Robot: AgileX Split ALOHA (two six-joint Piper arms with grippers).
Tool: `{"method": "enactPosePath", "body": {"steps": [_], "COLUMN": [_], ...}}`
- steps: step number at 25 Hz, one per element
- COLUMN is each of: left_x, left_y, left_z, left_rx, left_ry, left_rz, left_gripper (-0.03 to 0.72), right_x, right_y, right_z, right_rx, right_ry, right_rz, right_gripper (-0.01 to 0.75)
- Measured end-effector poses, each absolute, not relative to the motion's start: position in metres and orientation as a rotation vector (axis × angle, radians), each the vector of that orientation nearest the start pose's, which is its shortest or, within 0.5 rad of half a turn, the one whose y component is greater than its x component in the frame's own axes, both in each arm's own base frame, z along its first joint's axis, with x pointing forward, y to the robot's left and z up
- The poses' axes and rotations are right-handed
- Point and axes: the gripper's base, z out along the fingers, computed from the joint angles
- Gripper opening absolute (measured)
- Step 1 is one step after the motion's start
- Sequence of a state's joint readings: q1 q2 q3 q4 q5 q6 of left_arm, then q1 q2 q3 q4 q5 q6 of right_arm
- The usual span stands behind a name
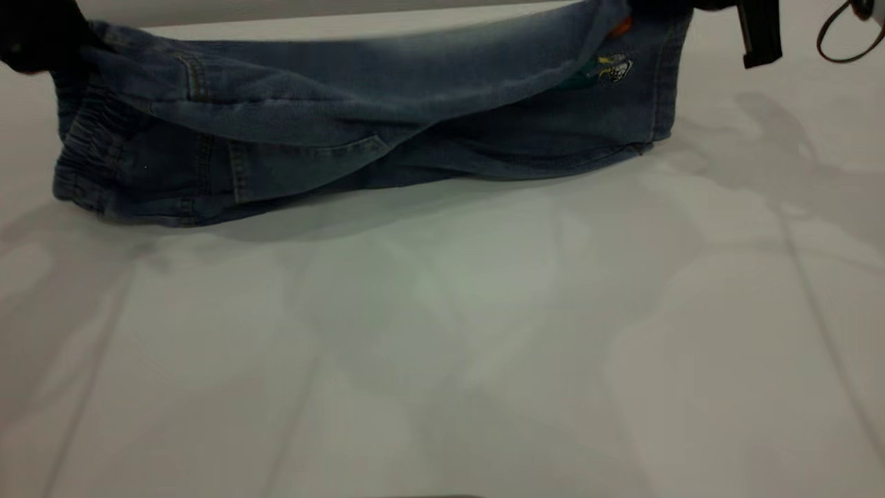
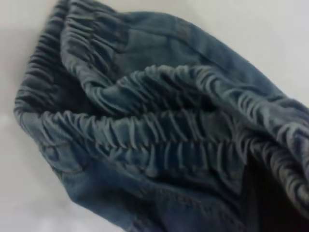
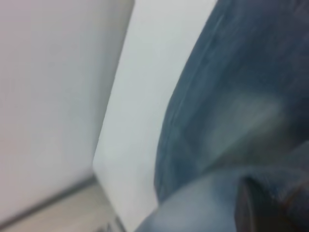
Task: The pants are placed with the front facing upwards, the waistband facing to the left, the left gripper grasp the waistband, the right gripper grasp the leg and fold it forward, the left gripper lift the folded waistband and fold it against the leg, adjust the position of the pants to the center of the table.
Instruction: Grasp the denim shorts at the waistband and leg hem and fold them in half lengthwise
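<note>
Hanging above the far table [image 1: 442,332], the pants [image 1: 359,117] are gripped at the waistband [image 1: 86,149] by the left gripper [image 1: 34,34] and at the leg by the right gripper [image 3: 256,210].

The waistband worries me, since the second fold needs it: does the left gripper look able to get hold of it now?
Probably yes. The left gripper is already at the pants' left end, lifting it, and the waistband bunches right before its wrist camera. Nothing blocks it.
</note>
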State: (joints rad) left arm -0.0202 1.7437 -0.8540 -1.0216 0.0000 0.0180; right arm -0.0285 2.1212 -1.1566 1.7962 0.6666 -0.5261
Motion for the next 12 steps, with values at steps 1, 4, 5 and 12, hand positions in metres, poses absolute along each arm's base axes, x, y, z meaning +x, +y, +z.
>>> {"method": "enactPosePath", "body": {"steps": [1, 4, 5, 12], "left_x": [0.341, 0.343, 0.344, 0.360], "left_y": [-0.006, -0.003, -0.003, -0.002], "left_z": [0.158, 0.143, 0.138, 0.114], "left_rx": [-1.182, -1.261, -1.273, -1.300], "left_ry": [2.134, 2.120, 2.126, 2.153], "left_rz": [-0.473, -0.443, -0.432, -0.396], "left_gripper": [0.059, 0.059, 0.059, 0.063], "right_x": [0.417, 0.428, 0.431, 0.452], "right_y": [0.042, 0.043, 0.044, 0.061], "right_z": [0.113, 0.099, 0.093, 0.071], "right_rx": [1.285, 1.312, 1.316, 1.353], "right_ry": [2.173, 2.175, 2.180, 2.187], "right_rz": [1.350, 1.355, 1.359, 1.402], "right_gripper": [0.029, 0.029, 0.029, 0.032]}}
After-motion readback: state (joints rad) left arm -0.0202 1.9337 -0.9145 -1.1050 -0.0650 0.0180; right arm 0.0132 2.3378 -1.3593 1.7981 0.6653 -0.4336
